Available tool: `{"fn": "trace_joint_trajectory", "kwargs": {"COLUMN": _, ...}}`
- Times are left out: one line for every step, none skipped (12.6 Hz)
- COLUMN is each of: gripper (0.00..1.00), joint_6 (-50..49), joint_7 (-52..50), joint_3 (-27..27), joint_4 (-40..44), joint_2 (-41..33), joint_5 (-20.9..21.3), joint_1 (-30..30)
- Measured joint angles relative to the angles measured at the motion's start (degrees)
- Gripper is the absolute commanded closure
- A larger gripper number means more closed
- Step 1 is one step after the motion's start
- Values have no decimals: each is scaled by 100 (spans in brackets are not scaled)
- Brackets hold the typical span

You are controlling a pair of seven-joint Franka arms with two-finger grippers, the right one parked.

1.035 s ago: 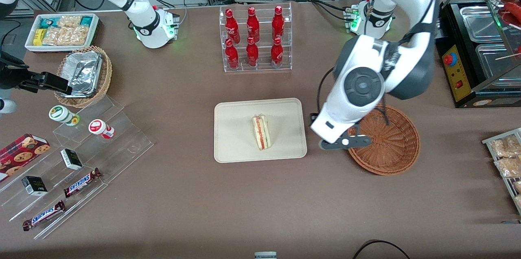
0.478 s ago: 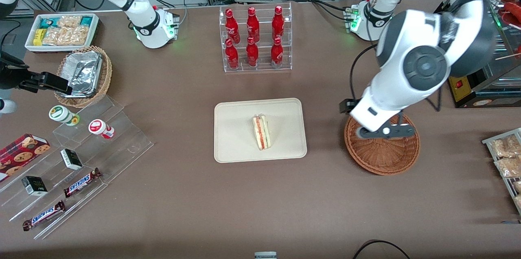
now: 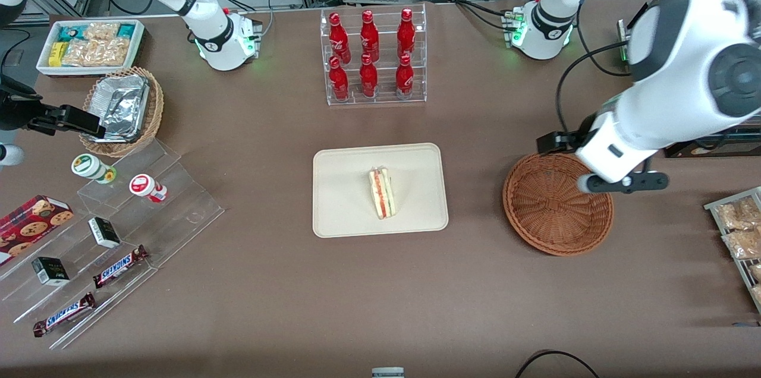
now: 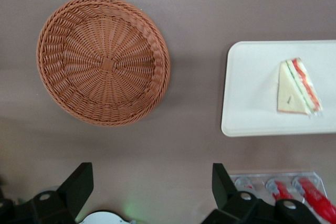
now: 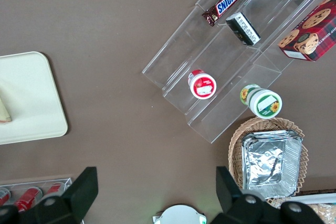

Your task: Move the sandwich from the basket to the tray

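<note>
Cream-beige and flat, the rectangular plastic tray (image 3: 380, 190) with rounded corners and a low rim serves as the landmark in the middle of the brown table (image 3: 380, 295). On the tray lies the sandwich (image 3: 381, 192), a small triangular wedge of pale white bread with red and green filling layers showing along its edge; it rests near the tray's centre, clear of the rim. In the left wrist view the same sandwich (image 4: 298, 87) sits on the tray (image 4: 252, 87) with its layered edge turned away from the basket.

The round, shallow, reddish-brown woven wicker basket (image 3: 557, 204) stands well apart from the tray, toward the working arm's end of the table, and nothing lies in it (image 4: 103, 60).

The left arm's gripper (image 3: 624, 182) hangs above the table, farther from the tray than the basket's centre is, over the basket's rim toward the working arm's end. Its two dark fingers (image 4: 79, 184) are spread wide with nothing between them.

A clear acrylic rack of red bottles (image 3: 372, 57) stands farther from the front camera than the tray.
</note>
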Motion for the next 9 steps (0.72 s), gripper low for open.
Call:
{"fn": "trace_joint_trajectory", "kwargs": {"gripper": 0, "joint_6": -97, "joint_7": 104, "joint_3": -276, "joint_4": -43, "joint_2": -136, "joint_5": 59, "joint_1": 393}}
{"fn": "trace_joint_trajectory", "kwargs": {"gripper": 0, "joint_6": -149, "joint_7": 202, "joint_3": -443, "joint_4": -145, "joint_2": -311, "joint_5": 130, "joint_1": 684}}
{"fn": "trace_joint_trajectory", "kwargs": {"gripper": 0, "joint_6": -175, "joint_7": 362, "joint_3": -567, "joint_4": -299, "joint_2": -519, "joint_5": 176, "joint_1": 929}}
{"fn": "trace_joint_trajectory", "kwargs": {"gripper": 0, "joint_6": -202, "joint_7": 570, "joint_3": -680, "joint_4": -476, "joint_2": -743, "joint_5": 198, "joint_1": 1154}}
{"fn": "trace_joint_trajectory", "kwargs": {"gripper": 0, "joint_6": -265, "joint_7": 752, "joint_3": -744, "joint_4": -653, "joint_2": -953, "joint_5": 209, "joint_1": 1333}}
{"fn": "trace_joint_trajectory", "kwargs": {"gripper": 0, "joint_6": -323, "joint_7": 857, "joint_3": -769, "joint_4": -793, "joint_2": -1117, "joint_5": 216, "joint_1": 1458}}
{"fn": "trace_joint_trajectory", "kwargs": {"gripper": 0, "joint_6": -359, "joint_7": 912, "joint_3": -780, "joint_4": -885, "joint_2": -1234, "joint_5": 219, "joint_1": 1551}}
{"fn": "trace_joint_trajectory", "kwargs": {"gripper": 0, "joint_6": -406, "joint_7": 944, "joint_3": -796, "joint_4": -940, "joint_2": -1322, "joint_5": 237, "joint_1": 1624}}
{"fn": "trace_joint_trajectory", "kwargs": {"gripper": 0, "joint_6": -459, "joint_7": 956, "joint_3": -812, "joint_4": -963, "joint_2": -1383, "joint_5": 313, "joint_1": 1658}}
